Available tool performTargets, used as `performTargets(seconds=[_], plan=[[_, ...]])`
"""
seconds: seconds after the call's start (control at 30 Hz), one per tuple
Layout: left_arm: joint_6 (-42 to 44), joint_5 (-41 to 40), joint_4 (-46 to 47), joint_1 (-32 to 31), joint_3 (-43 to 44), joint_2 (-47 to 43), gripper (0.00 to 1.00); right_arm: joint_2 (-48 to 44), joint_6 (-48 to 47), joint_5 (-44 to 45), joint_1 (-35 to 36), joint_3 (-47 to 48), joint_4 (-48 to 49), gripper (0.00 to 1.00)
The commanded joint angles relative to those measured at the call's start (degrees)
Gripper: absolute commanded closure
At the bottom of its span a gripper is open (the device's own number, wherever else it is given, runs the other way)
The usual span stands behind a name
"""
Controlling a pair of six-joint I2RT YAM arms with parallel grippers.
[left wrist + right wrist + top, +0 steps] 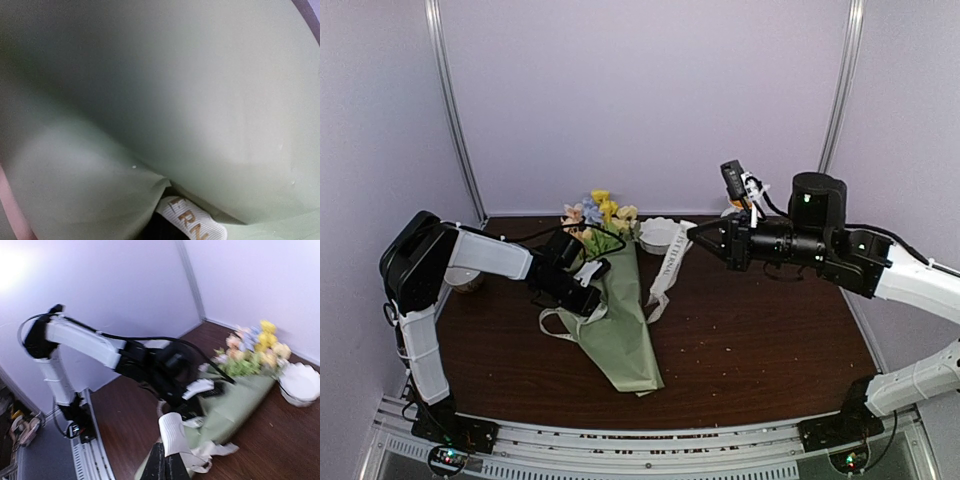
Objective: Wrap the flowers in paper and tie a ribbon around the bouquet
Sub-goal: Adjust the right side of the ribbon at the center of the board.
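The bouquet lies on the dark table as a long sage-green paper cone. Its pastel flowers point to the far wall and also show in the right wrist view. My left gripper presses against the cone's left side, shut on a lettered stretch of the cream ribbon; its fingers are hidden by the paper. My right gripper hovers right of the blossoms, shut on another ribbon end that hangs down to the cone. A ribbon loop rests on the table left of the cone.
A white bowl stands at the back, just right of the flowers and left of my right gripper; it also shows in the right wrist view. A small pale dish sits behind my left arm. Purple walls close the back and sides.
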Motion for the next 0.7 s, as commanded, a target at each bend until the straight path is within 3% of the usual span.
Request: performTargets(seconds=[0.0,0.17,0.27,0.37,0.43,0.5,0.6,0.67], plan=[[1.28,-7.08,-5.96,1.68,-2.13,4.87,1.00,-4.86,9.64,14.87,-7.43,-9.78,-6.38,1.00],[1.33,-7.23,-6.18,1.80,-1.97,4.84,1.00,-6.72,20.80,24.43,-11.63,-21.94,-12.81,0.99],[1.39,-7.43,-6.39,1.81,-1.90,4.83,1.00,-7.66,29.25,35.11,-13.56,-25.71,-23.46,0.85],[1.46,-7.45,-6.44,1.80,-1.80,4.82,1.00,-8.45,35.51,39.71,-21.17,-28.83,-32.97,0.83],[1.46,-7.37,-6.44,1.81,-1.75,4.88,1.00,-10.92,34.50,36.30,-27.25,-31.40,-31.30,0.79],[1.49,-7.34,-6.48,1.82,-1.67,4.91,1.00,-13.61,31.39,33.06,-28.23,-32.21,-25.90,0.70],[1.46,-7.26,-6.48,1.78,-1.70,4.99,1.00,-12.25,23.70,26.83,-27.30,-27.57,-19.63,0.59],[1.46,-7.26,-6.48,1.83,-1.65,4.91,1.00,-8.06,16.13,24.84,-22.57,-21.59,-20.16,0.56]])
